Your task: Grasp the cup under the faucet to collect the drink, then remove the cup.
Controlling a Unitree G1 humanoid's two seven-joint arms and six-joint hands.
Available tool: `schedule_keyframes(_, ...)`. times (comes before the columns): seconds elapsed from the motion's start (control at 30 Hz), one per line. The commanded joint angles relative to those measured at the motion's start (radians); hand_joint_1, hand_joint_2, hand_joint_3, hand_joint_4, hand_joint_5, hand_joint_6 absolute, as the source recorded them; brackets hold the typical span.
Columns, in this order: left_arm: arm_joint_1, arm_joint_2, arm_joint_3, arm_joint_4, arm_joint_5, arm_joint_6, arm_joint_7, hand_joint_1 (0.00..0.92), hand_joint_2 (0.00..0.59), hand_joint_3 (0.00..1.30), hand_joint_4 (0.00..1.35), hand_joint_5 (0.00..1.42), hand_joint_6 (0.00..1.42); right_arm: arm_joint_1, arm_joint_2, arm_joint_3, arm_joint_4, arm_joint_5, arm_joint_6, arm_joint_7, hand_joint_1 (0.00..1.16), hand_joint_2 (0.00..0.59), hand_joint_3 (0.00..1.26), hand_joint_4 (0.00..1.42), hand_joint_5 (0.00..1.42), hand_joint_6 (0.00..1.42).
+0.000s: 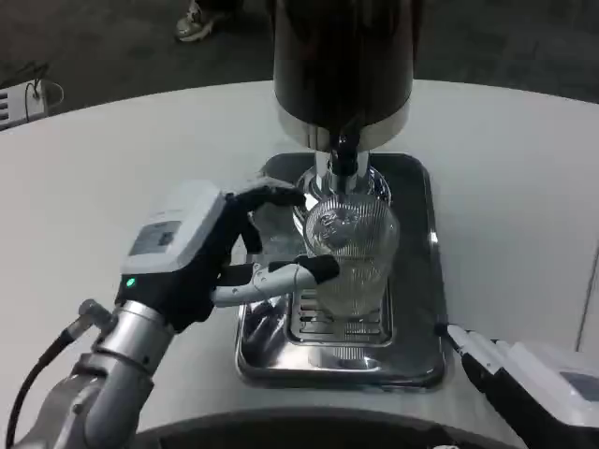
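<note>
at the drinks station: my left hand (211, 257) is open beside the ribbed clear cup (348, 257), which stands on the slotted grate of the steel drip tray (419, 281), directly beneath the dark faucet (344, 150) of the dispenser (342, 65). its fingers are apart near the cup's left side, not gripping it. i judge the cup already placed and the hand on its way to the faucet, with the collecting and removal not yet done. the next move, i reckon, calls for raising the left hand to the faucet, leaving the cup standing on the tray. the cup looks like thin fluted plastic, glossy and slippery; the tray is polished and mirror-bright; the table (524, 187) is matte white. my right hand (533, 379) rests at the lower right edge, its state unclear to me
</note>
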Motion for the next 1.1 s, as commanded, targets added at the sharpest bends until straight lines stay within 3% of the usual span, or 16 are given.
schedule_keyframes(0.03,0.072,0.019,0.079,-0.101,-0.078,-0.06,0.006,0.03,0.014,0.46,0.39,0.56,0.65,0.006,0.004,0.014,-0.01,-0.01,0.002,-0.01,0.52,0.478,0.0,0.0,0.0,0.0)
schedule_keyframes(0.13,0.084,0.004,0.123,-0.132,-0.184,-0.128,-0.022,0.015,0.029,0.44,0.39,0.47,0.5,0.005,0.009,0.023,-0.013,-0.02,0.004,-0.01,0.52,0.478,0.0,0.0,0.0,0.0)
schedule_keyframes(0.3,0.078,-0.014,0.153,-0.173,-0.35,-0.204,-0.11,0.0,0.044,0.35,0.34,0.42,0.45,0.009,0.014,0.035,-0.014,-0.029,0.002,-0.011,0.52,0.478,0.0,0.0,0.0,0.0)
schedule_keyframes(0.53,0.036,-0.033,0.156,-0.205,-0.506,-0.181,-0.275,0.0,0.048,0.29,0.26,0.37,0.44,0.014,0.021,0.043,-0.015,-0.036,0.002,-0.017,0.52,0.478,0.0,0.0,0.0,0.0)
schedule_keyframes(0.73,-0.016,-0.067,0.144,-0.186,-0.554,-0.154,-0.372,0.0,0.056,0.24,0.2,0.33,0.42,0.023,0.022,0.043,-0.022,-0.038,0.001,-0.018,0.52,0.478,0.0,0.0,0.0,0.0)
schedule_keyframes(1.1,-0.11,-0.115,0.116,-0.132,-0.539,-0.102,-0.463,0.0,0.059,0.2,0.18,0.32,0.39,0.03,0.02,0.029,-0.033,-0.027,0.002,-0.022,0.52,0.478,0.0,0.0,0.0,0.0)
